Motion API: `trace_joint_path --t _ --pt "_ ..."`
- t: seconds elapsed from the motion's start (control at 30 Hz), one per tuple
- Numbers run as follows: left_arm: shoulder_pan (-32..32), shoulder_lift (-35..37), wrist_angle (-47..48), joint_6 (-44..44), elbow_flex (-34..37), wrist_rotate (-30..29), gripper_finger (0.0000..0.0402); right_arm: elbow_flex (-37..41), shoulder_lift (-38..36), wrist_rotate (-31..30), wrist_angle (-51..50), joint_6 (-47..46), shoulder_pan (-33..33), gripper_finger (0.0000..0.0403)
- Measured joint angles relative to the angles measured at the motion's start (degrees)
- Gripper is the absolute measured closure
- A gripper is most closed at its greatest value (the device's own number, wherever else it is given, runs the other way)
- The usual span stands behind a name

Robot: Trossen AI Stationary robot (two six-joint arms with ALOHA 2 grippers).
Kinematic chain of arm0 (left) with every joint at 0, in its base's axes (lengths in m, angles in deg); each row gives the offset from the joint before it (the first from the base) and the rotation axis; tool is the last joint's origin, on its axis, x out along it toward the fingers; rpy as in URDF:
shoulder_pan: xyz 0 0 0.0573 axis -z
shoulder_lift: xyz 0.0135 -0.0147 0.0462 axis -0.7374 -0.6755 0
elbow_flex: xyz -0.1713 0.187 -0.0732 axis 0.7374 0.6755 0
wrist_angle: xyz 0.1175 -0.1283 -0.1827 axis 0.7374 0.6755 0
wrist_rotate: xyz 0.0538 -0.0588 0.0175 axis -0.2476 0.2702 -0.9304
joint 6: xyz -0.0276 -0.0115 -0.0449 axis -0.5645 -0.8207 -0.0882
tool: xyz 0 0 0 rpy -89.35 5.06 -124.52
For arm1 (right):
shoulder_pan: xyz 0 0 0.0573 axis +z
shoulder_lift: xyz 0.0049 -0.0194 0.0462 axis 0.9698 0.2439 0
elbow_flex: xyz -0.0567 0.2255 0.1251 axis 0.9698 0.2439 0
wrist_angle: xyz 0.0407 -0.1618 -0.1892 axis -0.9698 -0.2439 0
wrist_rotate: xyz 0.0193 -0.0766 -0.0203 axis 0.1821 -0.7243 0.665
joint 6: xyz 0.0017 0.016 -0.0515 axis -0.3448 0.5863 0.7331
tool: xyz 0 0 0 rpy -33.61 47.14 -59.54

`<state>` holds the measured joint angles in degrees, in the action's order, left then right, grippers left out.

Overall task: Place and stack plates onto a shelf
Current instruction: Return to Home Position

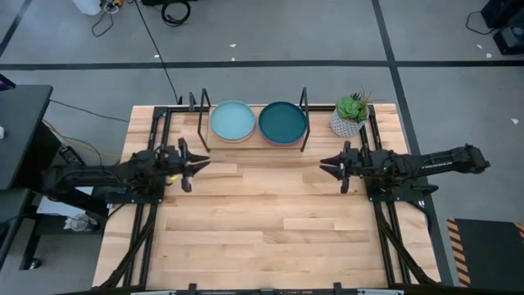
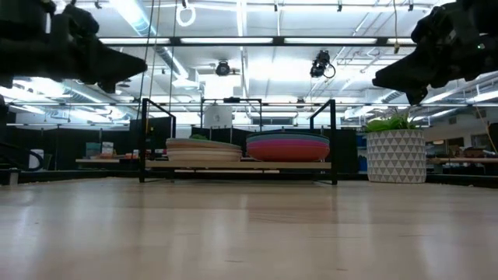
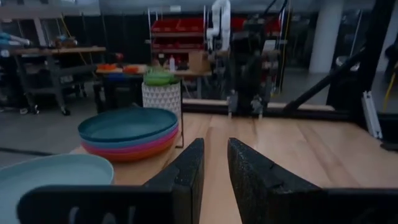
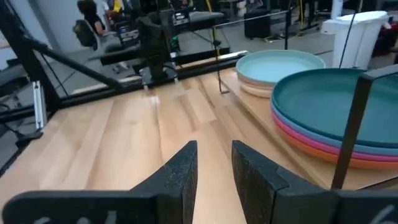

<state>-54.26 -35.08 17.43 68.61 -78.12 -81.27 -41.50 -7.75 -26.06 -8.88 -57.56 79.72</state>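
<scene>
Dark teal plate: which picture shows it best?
The high view: it looks straight down, so the dark teal plate shows whole and round. The right wrist view shows it close but cut off; the left wrist view, slanted; the low view, only its thin edge.

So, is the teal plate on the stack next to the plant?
Yes, the teal plate tops the stack nearest the plant.

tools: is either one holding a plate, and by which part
Nothing is held. The left tool and right tool are empty; the plates sit stacked on the shelf.
</scene>
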Motion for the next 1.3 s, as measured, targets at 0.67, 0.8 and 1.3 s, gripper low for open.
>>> trace_joint_path --t 0.67,0.8,1.3 --pt "6.4 18.0 6.7 -2.2 1.4 -2.3 0.0387 7.0 -8.3 -14.2 -0.8 -19.8 4.1 0.0298" --pt "6.4 17.9 6.5 -4.0 1.4 -2.2 0.0383 7.0 -8.2 -10.6 -0.5 -19.1 4.1 0.0298" --pt "6.4 17.9 6.3 -4.0 1.4 -2.2 0.0382 7.0 -8.2 -7.1 -0.5 -18.0 4.1 0.0298"
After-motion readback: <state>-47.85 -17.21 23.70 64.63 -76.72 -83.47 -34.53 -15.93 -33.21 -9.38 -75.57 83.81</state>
